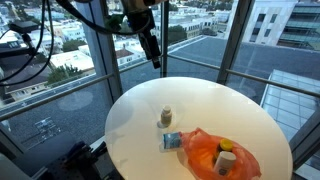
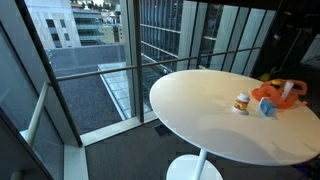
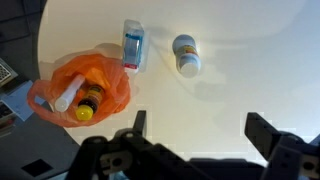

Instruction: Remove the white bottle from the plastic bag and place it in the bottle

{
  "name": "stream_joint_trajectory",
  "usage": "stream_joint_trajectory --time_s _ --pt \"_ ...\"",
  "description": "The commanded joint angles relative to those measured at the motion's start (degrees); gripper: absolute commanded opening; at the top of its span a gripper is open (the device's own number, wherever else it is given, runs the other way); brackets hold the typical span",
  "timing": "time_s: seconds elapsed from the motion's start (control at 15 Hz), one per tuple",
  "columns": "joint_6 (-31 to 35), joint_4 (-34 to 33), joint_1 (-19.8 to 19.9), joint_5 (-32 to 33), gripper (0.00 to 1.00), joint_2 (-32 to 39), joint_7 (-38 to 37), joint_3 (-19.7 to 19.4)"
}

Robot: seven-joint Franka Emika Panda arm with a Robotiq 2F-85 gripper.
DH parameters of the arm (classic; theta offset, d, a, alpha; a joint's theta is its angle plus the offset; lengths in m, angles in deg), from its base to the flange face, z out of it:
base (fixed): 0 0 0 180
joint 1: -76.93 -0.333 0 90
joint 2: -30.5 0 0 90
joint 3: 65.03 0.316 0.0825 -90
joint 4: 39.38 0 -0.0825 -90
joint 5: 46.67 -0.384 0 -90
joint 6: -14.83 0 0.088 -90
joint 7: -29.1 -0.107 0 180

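An orange plastic bag (image 3: 100,75) lies on the round white table (image 3: 240,60). In it are a white bottle (image 3: 64,96) and a dark bottle with a yellow cap (image 3: 88,106). The bag also shows in both exterior views (image 1: 210,155) (image 2: 278,96), with the white bottle inside (image 1: 228,160) (image 2: 290,92). A small white bottle with a light cap (image 3: 186,54) (image 1: 166,118) (image 2: 242,103) is on the table beside the bag. My gripper (image 3: 200,130) (image 1: 151,48) is open and empty, high above the table, apart from everything.
A blue and white packet (image 3: 133,46) (image 1: 171,141) (image 2: 266,107) lies between the bag and the small bottle. Tall glass windows with metal frames (image 1: 215,40) surround the table. The table's edge (image 2: 160,110) is close to the glass.
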Motion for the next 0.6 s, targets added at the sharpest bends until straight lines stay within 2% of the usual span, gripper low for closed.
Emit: stream_joint_trajectory --time_s 0.0,0.33,0.47,0.53 --pt "1.31 -3.00 1.77 4.09 1.00 4.85 -4.21 -1.87" --pt "1.44 -4.87 2.24 7.24 1.00 9.96 -8.04 -4.62" --pt "1.54 -4.77 1.24 8.50 1.00 9.02 -8.98 -4.74" --pt "1.90 -3.28 0.94 7.03 1.00 9.03 -6.88 -5.72"
